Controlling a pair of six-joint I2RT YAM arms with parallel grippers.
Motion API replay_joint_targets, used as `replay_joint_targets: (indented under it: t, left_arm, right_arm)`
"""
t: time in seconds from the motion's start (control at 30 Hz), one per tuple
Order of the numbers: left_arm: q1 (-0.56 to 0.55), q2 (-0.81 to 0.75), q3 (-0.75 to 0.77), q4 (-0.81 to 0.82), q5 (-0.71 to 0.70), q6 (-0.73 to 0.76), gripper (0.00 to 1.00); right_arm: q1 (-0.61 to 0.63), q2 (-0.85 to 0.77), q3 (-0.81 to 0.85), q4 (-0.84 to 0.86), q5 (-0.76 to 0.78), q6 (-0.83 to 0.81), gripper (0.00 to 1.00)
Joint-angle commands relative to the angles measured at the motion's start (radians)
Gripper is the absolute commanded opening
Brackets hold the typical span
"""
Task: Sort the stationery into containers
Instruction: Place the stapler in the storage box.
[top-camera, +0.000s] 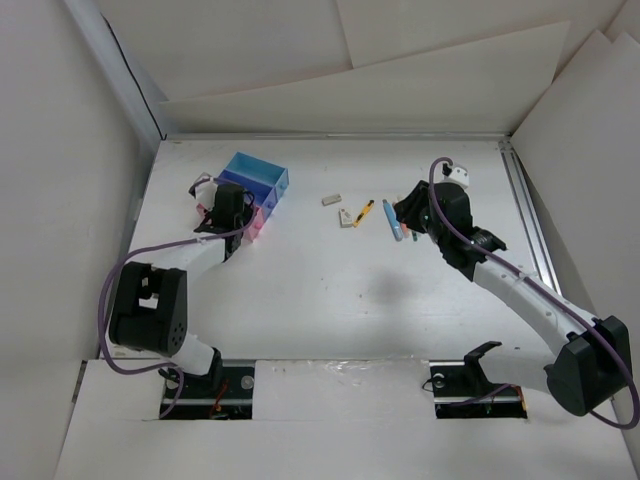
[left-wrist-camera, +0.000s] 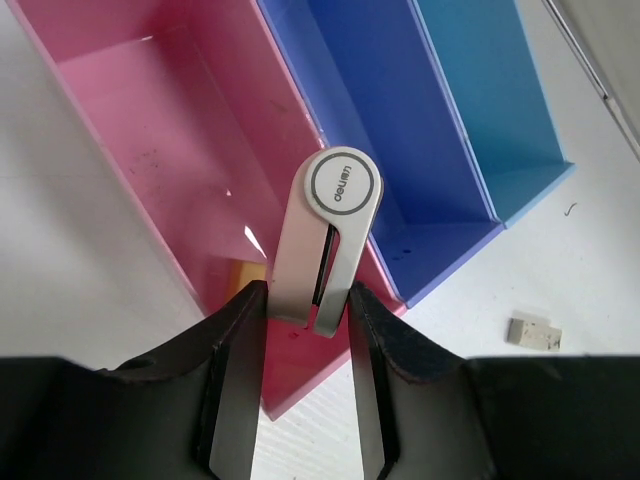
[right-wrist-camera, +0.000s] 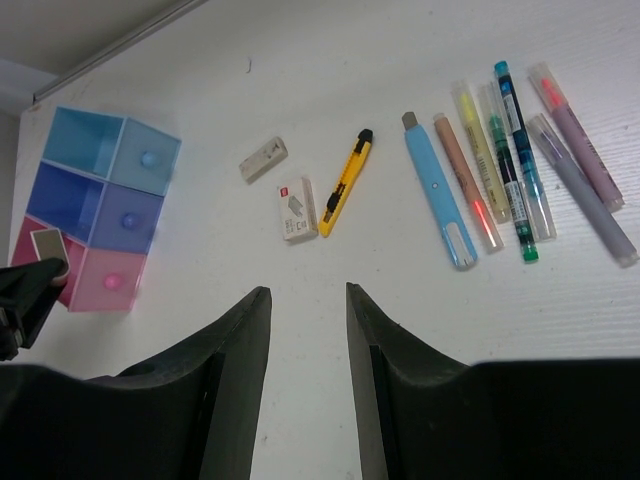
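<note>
**Left arm poised over the pink bin, tool in its grip**

From where I stand, the step in hand looks like a drop-off. The left pincer (left-wrist-camera: 308, 298) pinches the lower end of a flat silver-white tool (left-wrist-camera: 330, 225) with a round "deli" badge. Its fingers are only as far apart as the tool is wide and press on both edges. The tool hangs over the pink bin (left-wrist-camera: 150, 130) at lower centre of the left wrist view. Its round head crosses the wall shared with the blue-violet bin (left-wrist-camera: 350, 100), and the light-blue bin (left-wrist-camera: 490, 90) sits beyond at upper right. A small tan piece (left-wrist-camera: 245, 272) lies on the pink floor just beside the left finger. How high the tool hangs above that floor I cannot tell.

I'd judge the next move calls for getting the tool's whole length inside the pink walls, then parting the fingers. Let go as it leans now, the head might catch on the partition.

The right pincer (right-wrist-camera: 306, 295) is partly open, holding and touching nothing, above the table (right-wrist-camera: 300, 60). The rest of the stationery lies ahead of it. A beige block (right-wrist-camera: 264, 160), a white eraser (right-wrist-camera: 297, 209) and a yellow cutter (right-wrist-camera: 345, 182) are mid-frame. A light-blue pen (right-wrist-camera: 440, 203) and a row of pens and highlighters (right-wrist-camera: 515, 160) are at upper right, well apart from the bins.
</note>
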Motion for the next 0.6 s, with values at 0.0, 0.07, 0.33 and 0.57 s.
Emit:
replay_joint_targets:
  t: [0.0,0.07,0.33,0.57]
  left_arm:
    - [0.002,-0.017,0.040,-0.001,-0.039,-0.022,0.19]
    - [0.002,-0.043,0.019,-0.001,-0.049,-0.022,0.36]
    - [-0.040,-0.180,-0.030,0.033,-0.124,0.035,0.51]
    - [-0.049,-0.224,-0.030,0.024,-0.104,0.033,0.48]
  right_arm:
    - [0.007,-0.013,0.023,0.041,-0.005,-0.014,0.42]
    - [0.007,-0.013,0.023,0.041,-0.005,-0.014,0.42]
    - [0.007,-0.004,0.033,0.041,-0.014,-0.014,0.42]
    - [0.007,-0.004,0.033,0.041,-0.014,-0.014,0.42]
